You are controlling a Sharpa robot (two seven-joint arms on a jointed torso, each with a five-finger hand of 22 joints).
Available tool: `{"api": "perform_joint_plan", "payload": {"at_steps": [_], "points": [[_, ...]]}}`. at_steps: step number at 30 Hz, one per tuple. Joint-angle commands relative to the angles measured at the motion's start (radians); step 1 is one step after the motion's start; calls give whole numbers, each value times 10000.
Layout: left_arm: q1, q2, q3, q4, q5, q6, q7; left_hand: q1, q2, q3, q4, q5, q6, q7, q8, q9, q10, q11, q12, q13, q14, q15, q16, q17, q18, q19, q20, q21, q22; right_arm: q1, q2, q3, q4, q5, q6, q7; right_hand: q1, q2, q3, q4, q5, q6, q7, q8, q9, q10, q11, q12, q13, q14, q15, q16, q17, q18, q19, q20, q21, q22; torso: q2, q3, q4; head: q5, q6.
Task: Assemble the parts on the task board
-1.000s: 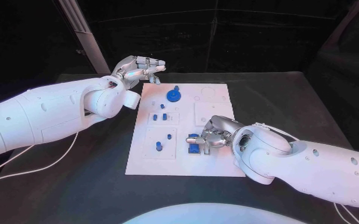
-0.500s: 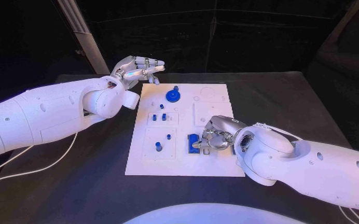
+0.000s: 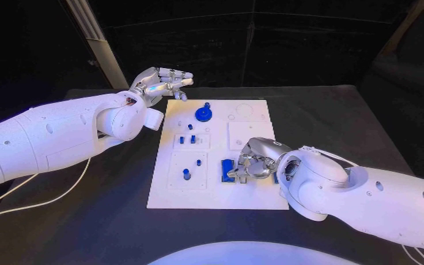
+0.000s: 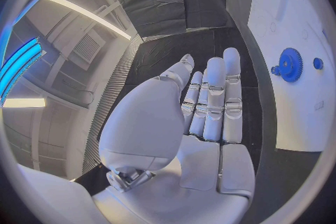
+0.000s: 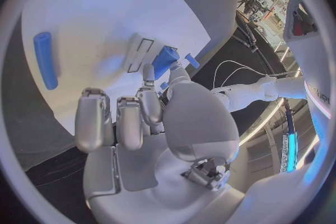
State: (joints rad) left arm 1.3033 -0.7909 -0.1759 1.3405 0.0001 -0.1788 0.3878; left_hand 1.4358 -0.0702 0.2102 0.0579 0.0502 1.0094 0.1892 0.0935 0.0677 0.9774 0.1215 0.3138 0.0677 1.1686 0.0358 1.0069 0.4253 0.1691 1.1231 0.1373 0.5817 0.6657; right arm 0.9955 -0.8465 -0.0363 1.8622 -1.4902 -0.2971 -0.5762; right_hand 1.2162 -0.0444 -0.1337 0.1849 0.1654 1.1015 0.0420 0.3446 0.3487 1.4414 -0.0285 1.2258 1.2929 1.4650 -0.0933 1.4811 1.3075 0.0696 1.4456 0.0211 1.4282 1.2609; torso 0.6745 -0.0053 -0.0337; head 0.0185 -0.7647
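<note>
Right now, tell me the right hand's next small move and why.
Probably press the blue block gently down into the board. The right hand sits over it at the board's near edge, fingers on the block, which seems not fully seated. The left hand hangs open off the far corner, so it won't interfere.

No legible text, labels or numbers.

Blue part [image 3: 229, 170] half behind right robot hand [image 3: 253, 162]

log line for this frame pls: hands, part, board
left hand: open, off the far-left corner of the task board | right hand: fingers on blue part at near board area, grasp unclear | blue gear: far end
</note>
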Motion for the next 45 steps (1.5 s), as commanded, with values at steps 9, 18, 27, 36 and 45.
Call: {"api": "perform_joint_plan", "payload": {"at_steps": [9, 18, 27, 36, 45], "points": [[17, -43, 7, 13, 30, 91, 26, -26, 77, 106, -15, 44, -38, 38, 56, -5, -69, 35, 85, -14, -31, 21, -58, -31, 137, 75, 1, -60, -21, 10, -88, 1, 52, 281, 257, 621, -375, 98, -463, 448, -311, 46, 29, -80, 78, 41, -1, -21, 61, 771, 15, -14, 1209, -83, 9, -27, 18, 60, 6, 1, -7, 63, -52], [18, -68, 7, 7, 30, 83, 25, -26, 77, 106, -15, 44, -38, 38, 56, -5, -69, 35, 85, -14, -31, 21, -58, -31, 137, 75, 1, -60, -21, 11, -72, 2, -6, 373, 551, 698, 36, 238, -489, 321, -336, 65, 24, -78, 132, 47, -8, -33, 85, 774, 9, -7, 1229, -88, 16, -34, 27, 91, 8, 2, 20, 73, -68], [18, -89, 7, 13, 30, 72, 28, -26, 77, 106, -15, 44, -38, 38, 56, -5, -69, 35, 85, -14, -31, 21, -58, -31, 137, 75, 1, -60, -21, 11, 27, 2, -140, 231, 530, 509, 167, 357, -493, 276, -223, 96, 14, -65, 160, 56, -17, -32, 100, 777, 3, 0, 1243, -93, 27, -38, 39, 119, 9, -5, 8, 125, -114], [19, -93, 7, 16, 30, 72, 28, -26, 77, 106, -15, 44, -38, 38, 56, -5, -69, 35, 85, -14, -31, 21, -58, -31, 137, 75, 1, -60, -21, 11, 39, 2, -279, 170, 406, 321, 153, 554, -506, 331, -160, 123, 7, -56, 183, 73, -23, -15, 124, 780, -2, 8, 1258, -95, 33, -43, 44, 132, -4, 0, -4, 123, -141], [19, -116, 7, 24, 30, 65, 20, -16, 84, 127, -25, 44, -40, 38, 66, -4, -73, 35, 94, -14, -31, 20, -57, -39, 138, 78, 0, -64, -26, 11, -138, 2, -178, 408, 317, 797, 55, 298, -832, 373, -201, -157, 96, -217, 160, -2, 46, -150, 59, 759, 39, -56, 1170, -81, -13, -24, -4, 52, -11, 0, -3, 127, -127]]}}
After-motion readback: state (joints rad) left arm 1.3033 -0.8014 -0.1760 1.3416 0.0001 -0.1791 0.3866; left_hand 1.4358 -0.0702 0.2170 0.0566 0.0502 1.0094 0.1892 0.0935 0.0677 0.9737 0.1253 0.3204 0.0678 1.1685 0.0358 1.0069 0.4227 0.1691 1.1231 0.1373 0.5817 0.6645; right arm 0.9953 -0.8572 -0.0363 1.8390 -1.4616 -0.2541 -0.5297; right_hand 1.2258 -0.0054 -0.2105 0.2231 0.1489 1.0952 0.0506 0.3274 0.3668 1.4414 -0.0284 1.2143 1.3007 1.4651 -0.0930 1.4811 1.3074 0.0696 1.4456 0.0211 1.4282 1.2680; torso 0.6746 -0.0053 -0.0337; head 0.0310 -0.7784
